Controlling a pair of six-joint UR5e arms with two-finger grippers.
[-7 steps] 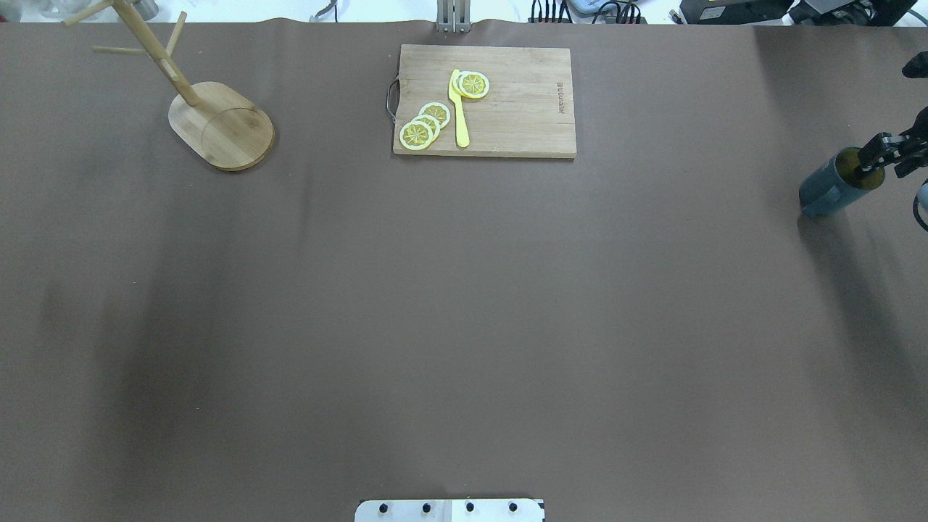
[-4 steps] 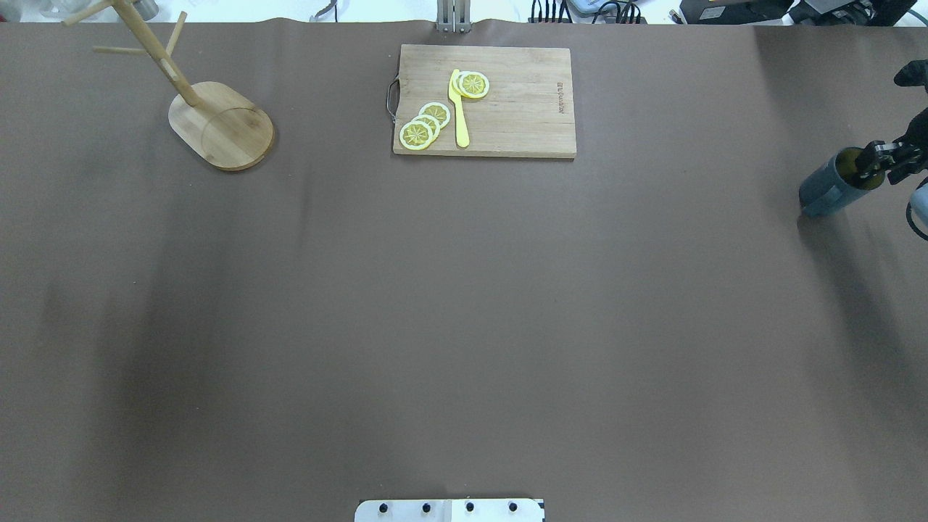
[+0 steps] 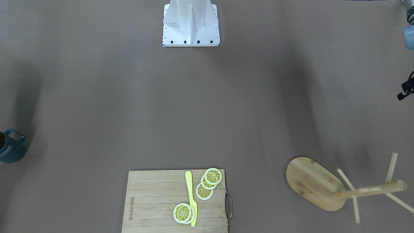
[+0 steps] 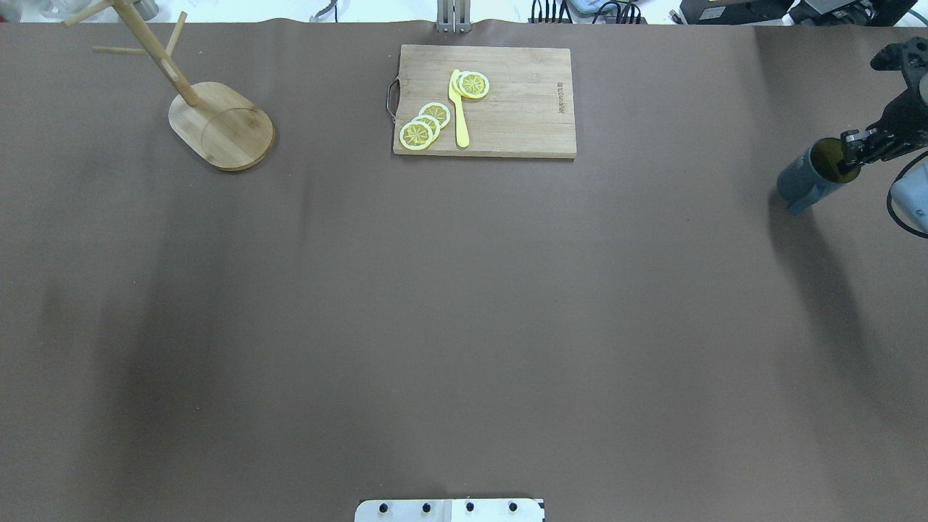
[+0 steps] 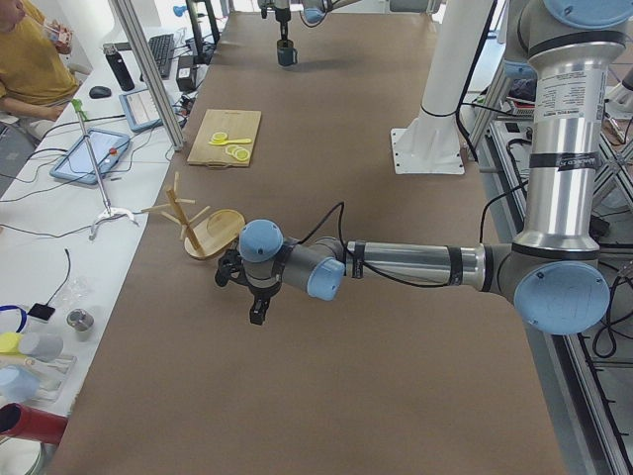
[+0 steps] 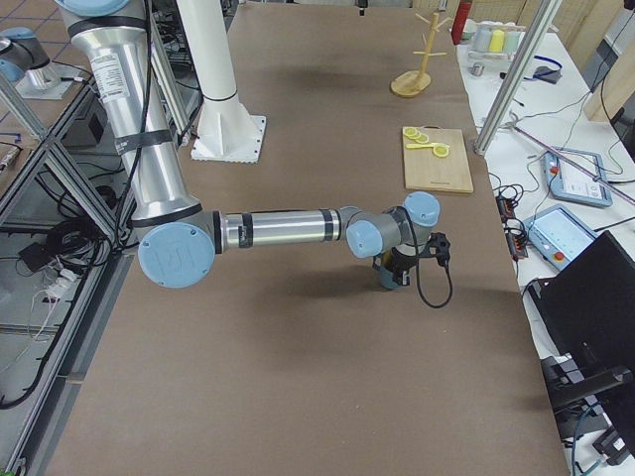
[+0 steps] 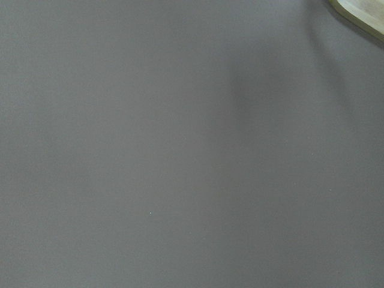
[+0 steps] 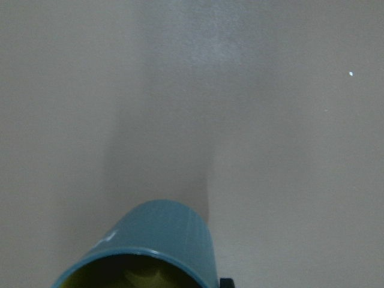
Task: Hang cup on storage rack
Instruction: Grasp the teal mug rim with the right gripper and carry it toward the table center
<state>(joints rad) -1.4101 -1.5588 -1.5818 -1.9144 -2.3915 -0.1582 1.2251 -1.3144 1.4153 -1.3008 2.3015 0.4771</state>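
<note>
Brown-covered bench [image 4: 464,326] carries: bamboo cutting board [image 4: 522,116] at mid far edge; storage rack [image 4: 225,127], upright, near far-left corner; white robot pedestal [image 4: 449,510] at mid near edge.

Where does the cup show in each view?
Front-facing: cup, left edge.
Overhead: cup, far right.
Exterior left: cup, top centre.
Exterior right: cup, mid-frame, under wrist.
Left wrist: absent.
Right wrist: cup, bottom edge.
Landmark: cutting board, in all four exterior views.
</note>
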